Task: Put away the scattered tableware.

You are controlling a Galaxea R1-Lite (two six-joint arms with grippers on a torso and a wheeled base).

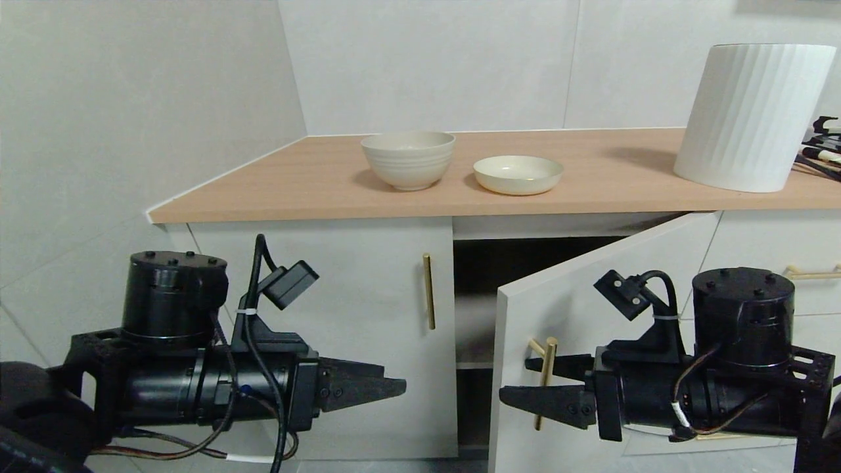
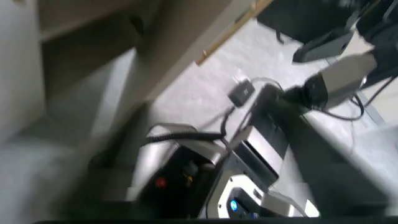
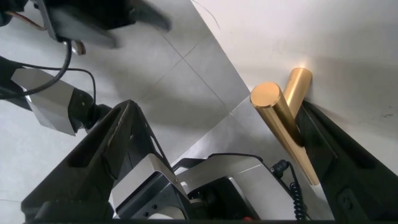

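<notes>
The bowl (image 1: 408, 159) and the shallow dish (image 1: 518, 174) sit near each other on the worktop (image 1: 263, 190), above the open cabinet door (image 1: 591, 263) and well above both hands. The right hand (image 1: 516, 380) is spread wide around the door's gold handle (image 1: 549, 348), with one finger (image 3: 339, 165) touching it. The left hand (image 1: 393, 381), fingers apart, hangs beside the door.

A cream bowl (image 1: 408, 159) with faint ridges round its outside stands upright on the wooden counter (image 1: 276, 190), towards the left end and set back from the front edge. Near it, on its right and not touching, sits a shallow cream dish (image 1: 518, 174), lower and wider, also upright. It stands slightly closer to the front edge than the bowl. Both look empty.
</notes>
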